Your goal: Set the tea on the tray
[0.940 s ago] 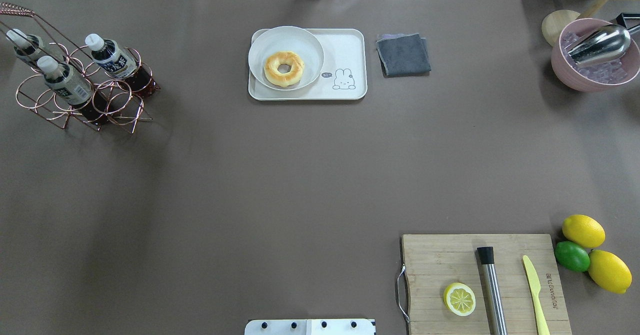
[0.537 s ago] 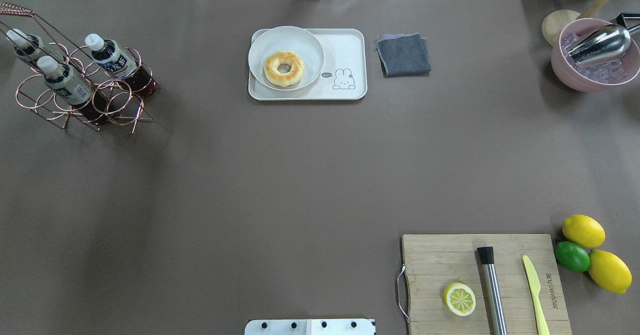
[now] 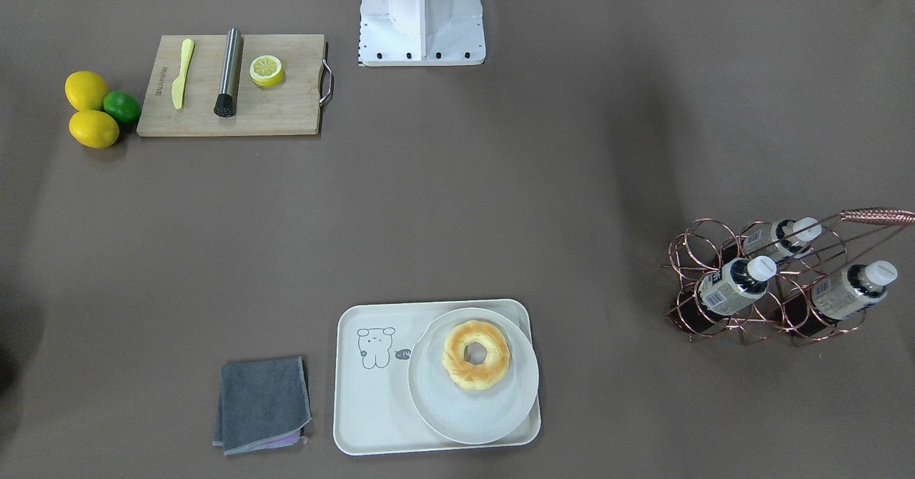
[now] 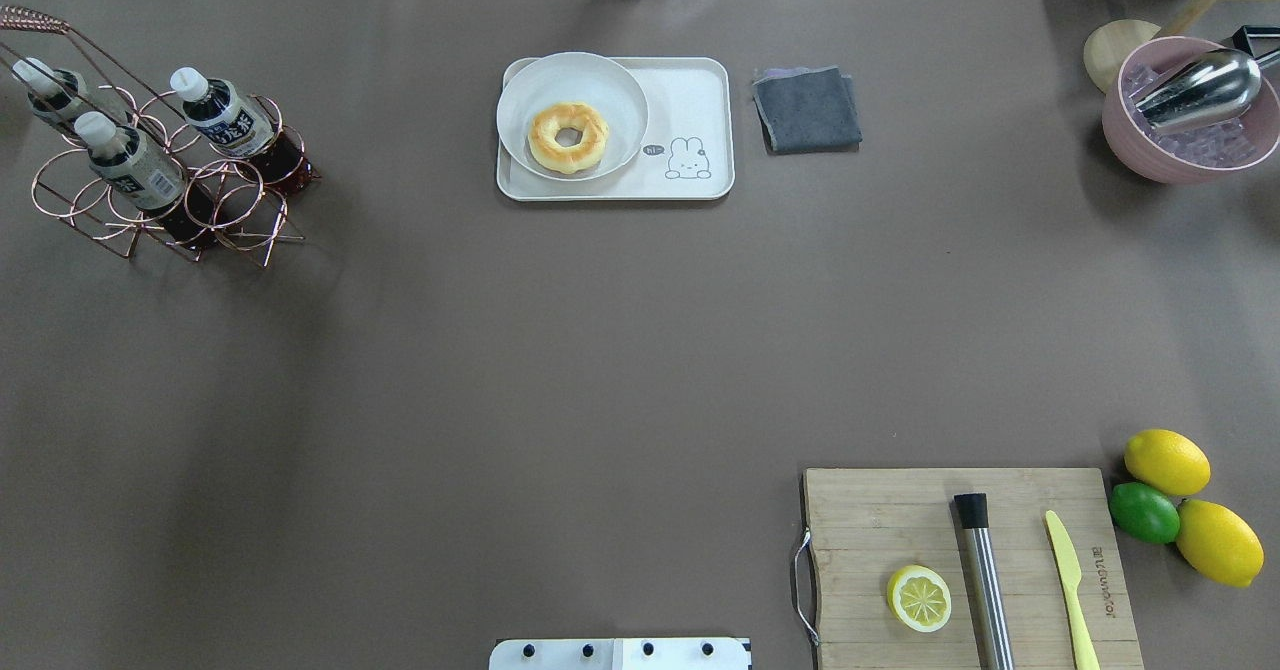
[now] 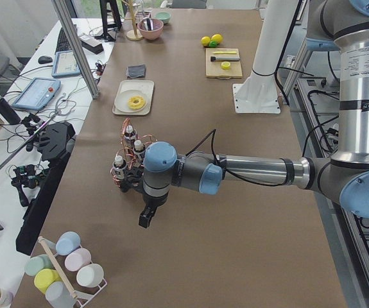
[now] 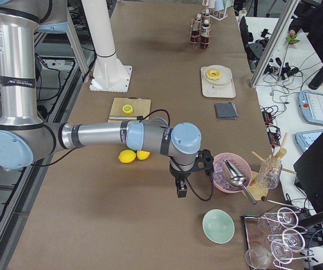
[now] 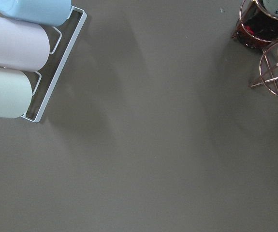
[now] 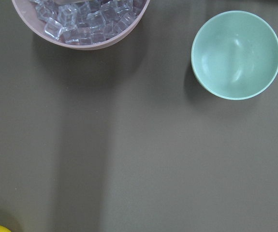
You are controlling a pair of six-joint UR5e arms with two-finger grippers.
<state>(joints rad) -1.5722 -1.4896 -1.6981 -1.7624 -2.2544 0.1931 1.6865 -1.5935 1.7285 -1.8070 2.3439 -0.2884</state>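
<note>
Tea [image 4: 222, 115]: one of three like bottles, dark drink under a white cap, seated in a copper wire rack [image 4: 245, 212] at the table's 10 o'clock as reckoned from behind the robot; all three are in their rings, none lifted. Tray [image 4: 690, 100]: at 12 o'clock, well apart from the rack; a round plate [image 4: 610, 80] bearing a doughnut [image 4: 568, 136] fills its 9 o'clock side, leaving bare floor only toward 3 o'clock, by the line-drawn animal. Left gripper [image 5: 145, 218]: hangs pointing down just off the rack's 9 o'clock side; whether its jaws stand apart or together cannot be told. Right gripper [image 6: 181, 188]: far off, beside the pink ice bowl [image 4: 1130, 155] at 2 o'clock; jaws likewise not discernible. Hazards, as judged: the snug rings may catch the bottle on the way up, so the light rack drags or lifts with it; close neighbours may be knocked; a base set down on the tray's rim or against the plate would topple the tall bottle.
</note>
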